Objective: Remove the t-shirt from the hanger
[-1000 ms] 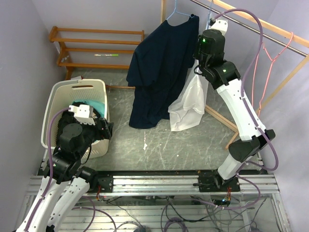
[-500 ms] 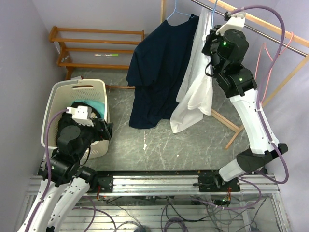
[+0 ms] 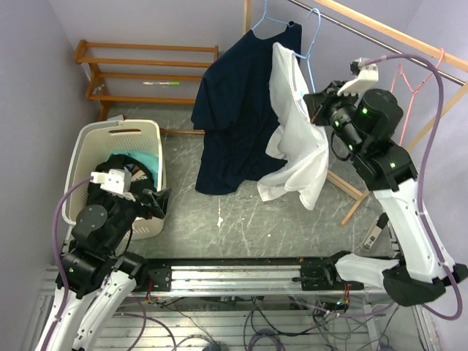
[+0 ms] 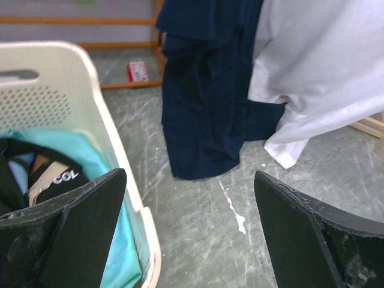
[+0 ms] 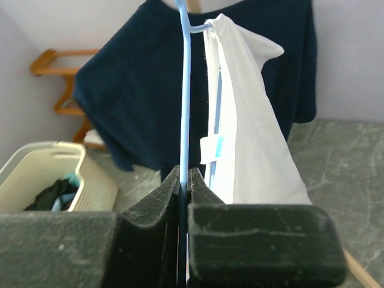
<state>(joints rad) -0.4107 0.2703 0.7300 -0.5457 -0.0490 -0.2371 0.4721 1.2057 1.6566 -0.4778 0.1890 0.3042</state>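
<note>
A white t-shirt point(image 3: 301, 150) hangs on a light-blue wire hanger point(image 3: 311, 33), partly slid to one side, in front of the rail. My right gripper point(image 3: 317, 111) is shut on the hanger's wire and holds it in the air. In the right wrist view the wire point(image 5: 185, 90) runs straight up from between my closed fingers point(image 5: 185, 180), with the white t-shirt point(image 5: 252, 144) draped on its right side. My left gripper point(image 3: 156, 199) is open and empty, low beside the laundry basket; the left wrist view point(image 4: 189, 207) shows floor and the basket's edge between its fingers.
A navy shirt point(image 3: 245, 102) hangs on another hanger behind the white one. A cream laundry basket point(image 3: 110, 130) with clothes stands at the left. A wooden shelf rack point(image 3: 146, 66) is at the back, and the wooden clothes rail point(image 3: 395, 35) with a pink hanger point(image 3: 409, 80) at the right.
My right arm has swung toward the near side, carrying the blue hanger and white t-shirt along. The shirt has slid and bunched. The left arm shifted slightly.
</note>
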